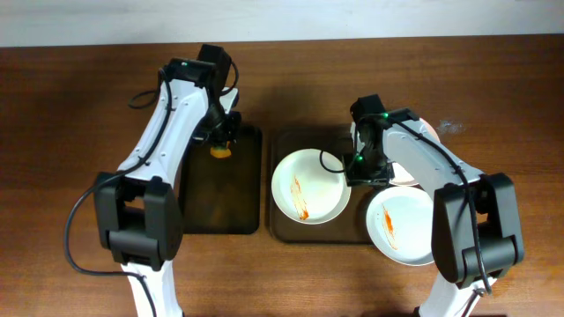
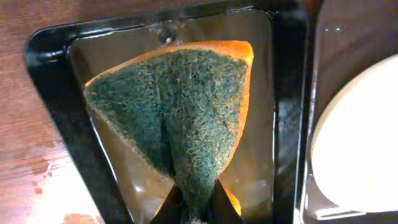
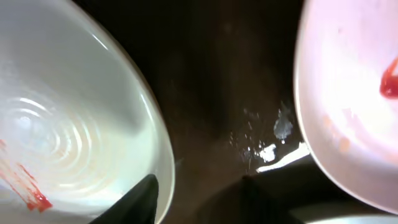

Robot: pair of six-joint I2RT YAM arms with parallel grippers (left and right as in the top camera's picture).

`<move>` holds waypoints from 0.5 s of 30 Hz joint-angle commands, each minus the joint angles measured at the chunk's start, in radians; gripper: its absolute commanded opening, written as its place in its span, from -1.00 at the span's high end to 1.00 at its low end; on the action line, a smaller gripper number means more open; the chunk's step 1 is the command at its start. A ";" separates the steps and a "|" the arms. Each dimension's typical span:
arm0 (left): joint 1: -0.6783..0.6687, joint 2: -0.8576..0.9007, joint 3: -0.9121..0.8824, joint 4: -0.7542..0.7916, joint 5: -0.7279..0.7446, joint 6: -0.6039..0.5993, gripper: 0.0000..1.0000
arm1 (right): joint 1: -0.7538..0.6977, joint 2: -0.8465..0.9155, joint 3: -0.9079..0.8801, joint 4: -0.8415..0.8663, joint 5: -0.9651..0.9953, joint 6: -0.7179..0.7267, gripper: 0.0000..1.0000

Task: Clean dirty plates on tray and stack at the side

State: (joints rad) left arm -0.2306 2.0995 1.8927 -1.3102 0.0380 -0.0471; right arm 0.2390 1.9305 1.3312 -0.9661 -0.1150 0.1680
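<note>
While the green-and-orange sponge (image 2: 180, 118) is clenched in the left gripper (image 2: 196, 208), the right gripper (image 3: 205, 199) is held parted, the rim of the round white sauce-streaked plate (image 3: 74, 124) lying between its fingers, on the dark brown rectangular tray (image 3: 211, 81). Rim should be seated deeper before closure; slippage judged likely otherwise.

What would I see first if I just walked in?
The fuzzy green and orange sponge jumps out, pinched in the left gripper above the black tray. Next is a white plate streaked with orange-red sauce in the middle of the brown tray, with another to its right. The right gripper hangs at the middle plate's rim.
</note>
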 commanded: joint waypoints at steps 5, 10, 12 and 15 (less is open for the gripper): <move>-0.007 -0.056 0.020 0.016 0.016 -0.085 1.00 | 0.004 -0.003 -0.090 0.122 -0.070 0.008 0.38; -0.023 -0.056 0.020 0.030 0.030 -0.088 1.00 | 0.004 -0.003 -0.158 0.183 -0.077 0.041 0.67; -0.048 -0.056 0.020 0.035 0.029 -0.099 1.00 | 0.004 -0.003 -0.158 0.184 -0.081 0.080 0.92; -0.093 -0.056 0.019 0.057 0.026 -0.164 1.00 | 0.003 -0.003 -0.158 0.177 -0.088 0.189 0.92</move>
State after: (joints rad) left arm -0.2867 2.0773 1.8938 -1.2705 0.0528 -0.1490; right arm 0.2382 1.9167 1.1984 -0.7807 -0.2123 0.2474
